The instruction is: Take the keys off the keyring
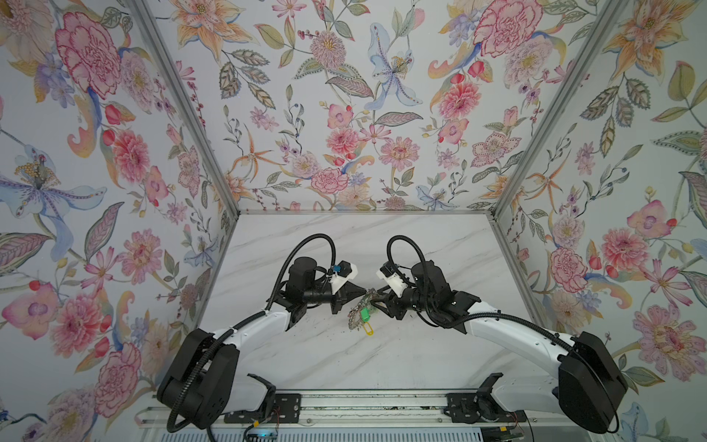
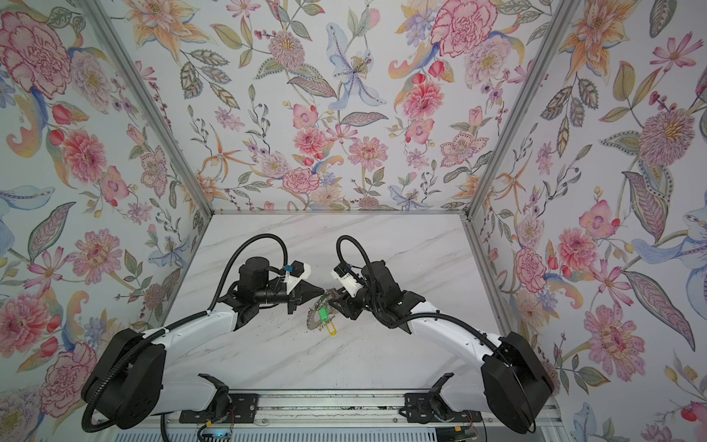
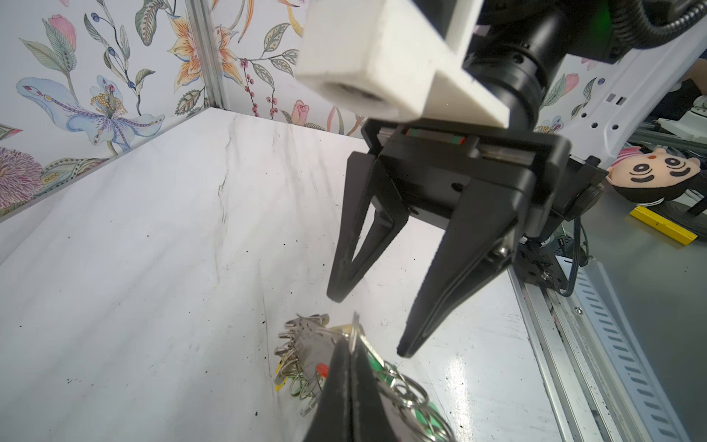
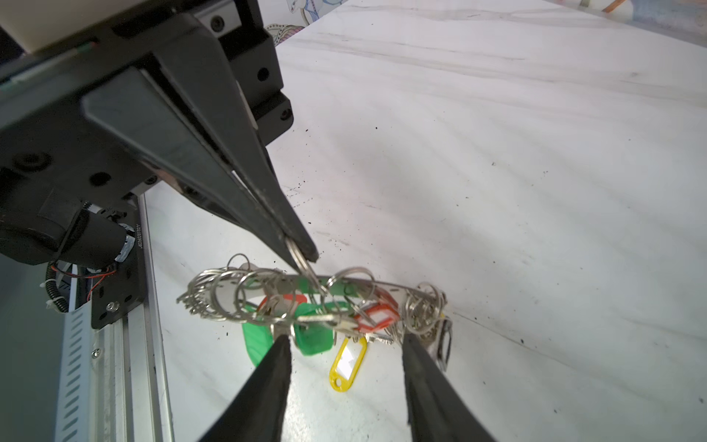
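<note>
Left claw (image 4: 302, 255): mine, clamped on one small ring (image 4: 295, 245) | right claw (image 4: 346, 340): jaws apart, straddling keys (image 4: 325, 319) | keyring (image 4: 386, 286): tilted, mid-tabletop (image 4: 497, 191), hanging from that ring | step: freeing one key | next, likely: I steady keyring, work ring off.

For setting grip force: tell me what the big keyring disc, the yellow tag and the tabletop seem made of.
Keyring: flat grey metal, probably steel; dull sheen, thin hard edge.
Yellow tag: glossy moulded plastic with a white insert, perhaps paper.
Tabletop: white, grey-veined, semi-gloss; real marble or a printed laminate, cannot tell.
</note>
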Available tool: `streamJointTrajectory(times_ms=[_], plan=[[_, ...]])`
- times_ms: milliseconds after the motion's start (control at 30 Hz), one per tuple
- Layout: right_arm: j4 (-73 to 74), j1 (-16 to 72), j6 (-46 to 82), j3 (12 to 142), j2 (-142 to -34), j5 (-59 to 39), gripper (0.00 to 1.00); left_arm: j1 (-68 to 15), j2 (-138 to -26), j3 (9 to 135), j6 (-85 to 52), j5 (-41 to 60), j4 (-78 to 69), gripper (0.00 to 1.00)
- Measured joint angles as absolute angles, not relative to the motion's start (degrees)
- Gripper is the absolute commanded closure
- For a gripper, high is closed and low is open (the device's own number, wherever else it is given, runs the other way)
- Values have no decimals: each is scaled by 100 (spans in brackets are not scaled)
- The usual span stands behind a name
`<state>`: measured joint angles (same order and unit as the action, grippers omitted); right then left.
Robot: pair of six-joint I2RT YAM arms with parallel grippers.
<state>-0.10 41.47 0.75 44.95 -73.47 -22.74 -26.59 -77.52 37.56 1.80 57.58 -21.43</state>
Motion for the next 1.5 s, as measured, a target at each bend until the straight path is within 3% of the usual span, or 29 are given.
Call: streamJointTrajectory(times_ms=[233,967,1367,1500], plan=[[427,3791,438,4128,-7249,-2707,58,-2659,-7776,3765,178,5830,-2145,100],[1437,4049,910,4125,-8038,-3234,59,-2663,-7776,3765,176,5848,-2147,100],[1619,4042,1094,4125,-8156,-3413,82,-2663,-7743,3765,174,5819,-2169,100],[1590,4014,1103,4112,-8088,-3404,85,-2663,-7703,3765,176,5771,-2167,100]])
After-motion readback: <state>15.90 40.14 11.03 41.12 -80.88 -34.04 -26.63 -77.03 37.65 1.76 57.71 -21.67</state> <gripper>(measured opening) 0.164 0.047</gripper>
